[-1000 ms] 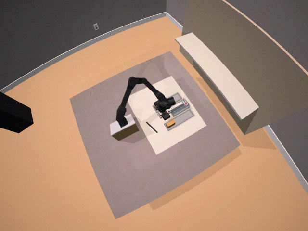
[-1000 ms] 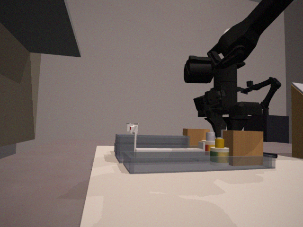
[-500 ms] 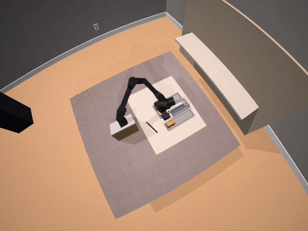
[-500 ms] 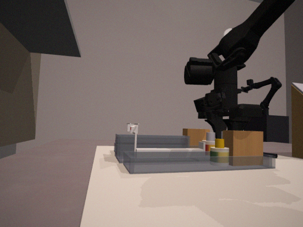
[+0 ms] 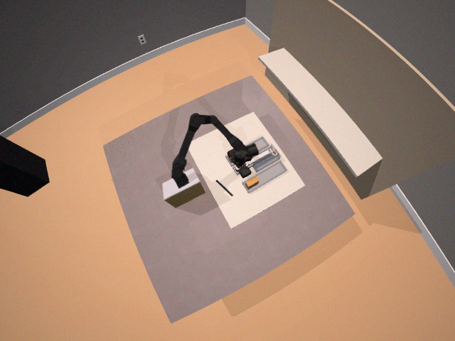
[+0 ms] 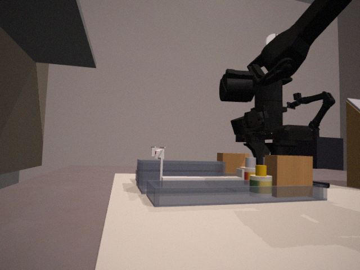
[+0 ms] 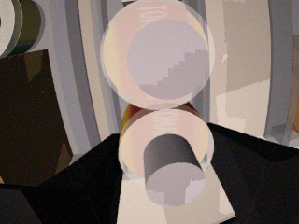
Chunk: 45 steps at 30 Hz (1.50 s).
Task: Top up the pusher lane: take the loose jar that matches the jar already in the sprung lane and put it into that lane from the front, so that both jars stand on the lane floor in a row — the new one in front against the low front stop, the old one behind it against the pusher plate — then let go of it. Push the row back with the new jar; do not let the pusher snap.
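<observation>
My gripper (image 5: 241, 168) (image 7: 163, 136) is shut on a jar (image 7: 133, 165) with a red and yellow band and a grey cap. This jar is hidden behind a wooden block in the exterior view. A matching jar (image 6: 250, 162) (image 7: 161, 53) stands in the sprung lane (image 5: 266, 161), just beyond the held one. In the wrist view their rims meet or nearly meet; whether they touch is unclear. The pusher plate (image 6: 239, 172) is behind the lane jar. The held jar's base and the low front stop are hidden, so I cannot tell whether it rests on the lane floor.
A side tray (image 6: 203, 193) holds a wooden block (image 6: 290, 171) (image 7: 33, 117) and a green-and-yellow jar (image 6: 260, 185) (image 7: 30, 21). The other side tray (image 5: 274, 174) holds a wooden block (image 5: 252, 182) (image 6: 233, 162). A black bar (image 5: 224, 187) (image 6: 321, 184) lies in front of the lanes.
</observation>
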### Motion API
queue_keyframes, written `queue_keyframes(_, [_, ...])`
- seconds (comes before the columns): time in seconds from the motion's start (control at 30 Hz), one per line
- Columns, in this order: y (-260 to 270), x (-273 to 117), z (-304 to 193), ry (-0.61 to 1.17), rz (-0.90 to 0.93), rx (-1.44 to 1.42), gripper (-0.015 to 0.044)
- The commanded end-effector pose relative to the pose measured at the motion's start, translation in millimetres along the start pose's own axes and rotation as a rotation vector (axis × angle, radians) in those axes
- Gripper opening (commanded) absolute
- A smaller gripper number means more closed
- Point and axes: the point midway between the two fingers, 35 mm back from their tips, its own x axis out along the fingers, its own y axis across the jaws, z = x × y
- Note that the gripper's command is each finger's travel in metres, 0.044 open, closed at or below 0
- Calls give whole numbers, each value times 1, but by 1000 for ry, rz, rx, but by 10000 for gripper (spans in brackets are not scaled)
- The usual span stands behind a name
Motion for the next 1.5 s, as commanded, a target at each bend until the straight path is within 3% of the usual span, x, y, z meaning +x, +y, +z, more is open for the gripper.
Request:
queue_keyframes(0.0, [2, 0, 3, -11, 6, -8, 0])
queue_keyframes(1.47, [0, 0, -6, -11, 6, -8, 0])
